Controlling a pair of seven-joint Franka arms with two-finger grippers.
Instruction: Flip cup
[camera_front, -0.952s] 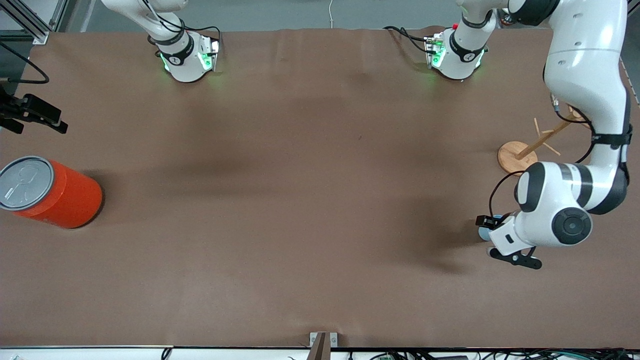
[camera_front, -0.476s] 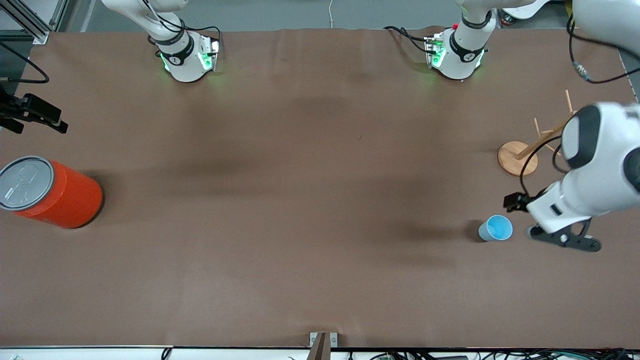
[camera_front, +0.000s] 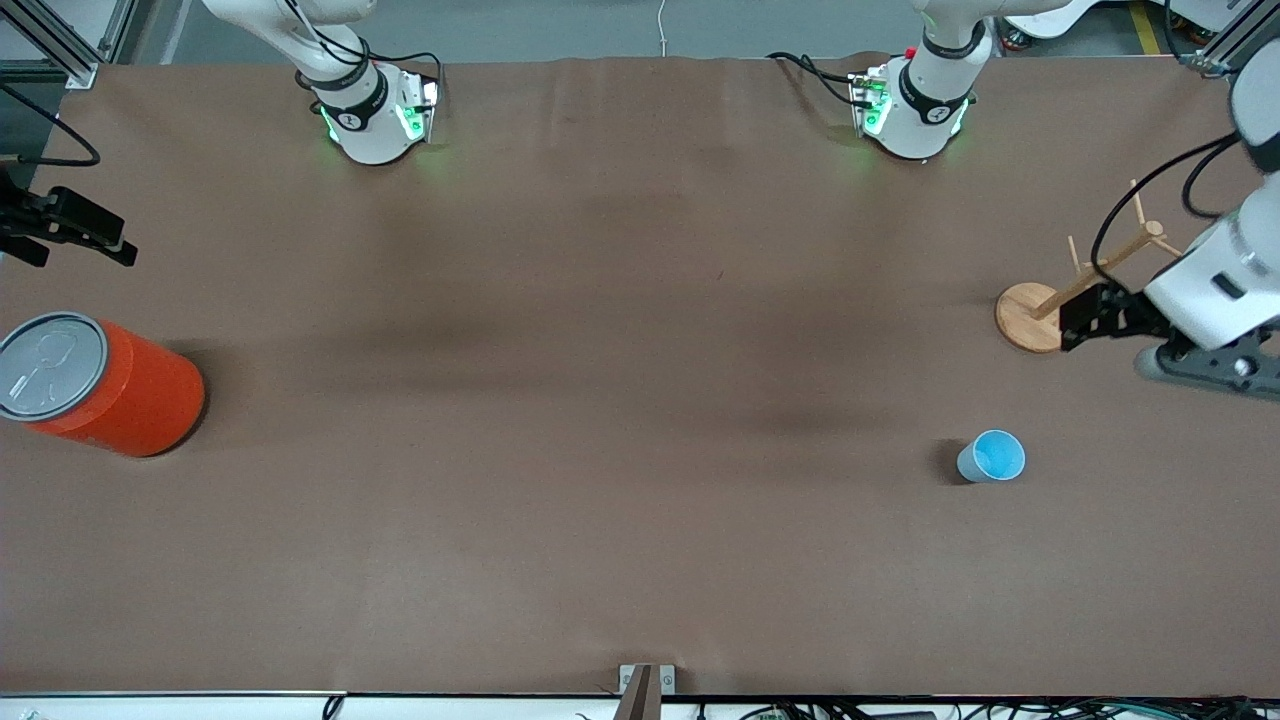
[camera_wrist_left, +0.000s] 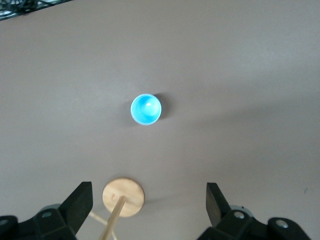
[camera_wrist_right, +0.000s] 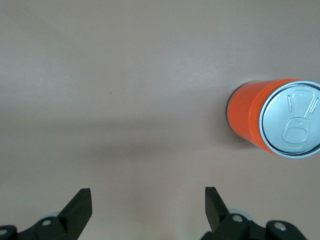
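Observation:
The cup (camera_front: 992, 457) is small and light blue with a brighter blue inside. It stands upright, mouth up, on the brown table near the left arm's end, and also shows in the left wrist view (camera_wrist_left: 146, 109). My left gripper (camera_front: 1140, 342) is open and empty, up in the air over the table beside the wooden stand, apart from the cup. Its jaws stand wide apart in the left wrist view (camera_wrist_left: 148, 202). My right gripper (camera_front: 105, 240) is open and empty, waiting high over the right arm's end of the table (camera_wrist_right: 148, 202).
A wooden peg stand (camera_front: 1036, 316) with a round base stands farther from the front camera than the cup (camera_wrist_left: 123, 196). A large orange canister (camera_front: 100, 385) with a grey lid stands at the right arm's end (camera_wrist_right: 277, 117).
My left gripper has let go of the cup, risen, and moved off toward the wooden stand. The cup stays upright in place. The right arm has not moved.

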